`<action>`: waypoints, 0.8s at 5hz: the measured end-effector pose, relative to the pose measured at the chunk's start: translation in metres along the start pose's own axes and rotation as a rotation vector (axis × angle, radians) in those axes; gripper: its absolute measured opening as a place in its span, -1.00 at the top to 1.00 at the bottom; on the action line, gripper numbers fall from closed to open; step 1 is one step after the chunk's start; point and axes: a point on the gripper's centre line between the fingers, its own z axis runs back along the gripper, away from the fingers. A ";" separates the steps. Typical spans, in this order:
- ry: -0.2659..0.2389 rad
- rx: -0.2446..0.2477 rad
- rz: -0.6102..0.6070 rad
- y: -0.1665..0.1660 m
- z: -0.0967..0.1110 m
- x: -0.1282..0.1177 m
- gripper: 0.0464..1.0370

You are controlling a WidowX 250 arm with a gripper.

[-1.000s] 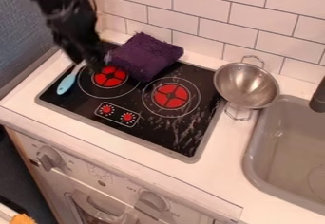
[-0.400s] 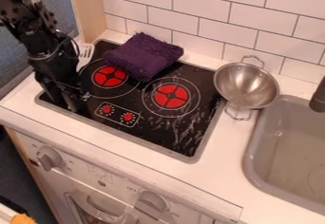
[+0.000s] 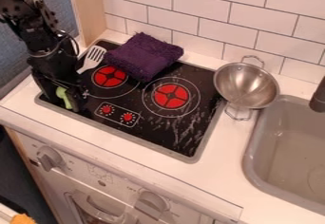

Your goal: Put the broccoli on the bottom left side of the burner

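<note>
The black gripper (image 3: 60, 100) is low over the front left corner of the black stove top (image 3: 149, 130), left of the knobs. Its fingers stand apart, open, on both sides of a light green object (image 3: 64, 97), which seems to be part of the broccoli. The rest of that object is hidden behind the fingers, and whether they touch it I cannot tell.
Behind the gripper lies a spatula (image 3: 94, 57) with a slotted white head, its handle hidden by the arm. A folded purple cloth (image 3: 145, 56) rests at the back of the stove. To the right are a metal colander (image 3: 247, 85) and a grey sink (image 3: 289, 156).
The gripper came down and forward to the front left corner, then its fingers spread and the green object came into sight. The spatula's head has shifted slightly right since the middle frame.
</note>
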 end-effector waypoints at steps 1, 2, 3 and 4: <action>0.025 0.013 0.006 -0.001 -0.001 -0.002 -0.93; 0.021 -0.003 -0.003 -0.003 0.005 0.001 -0.93; -0.068 0.016 0.003 -0.002 0.039 0.012 -0.93; -0.124 0.018 0.045 -0.003 0.072 0.013 -0.93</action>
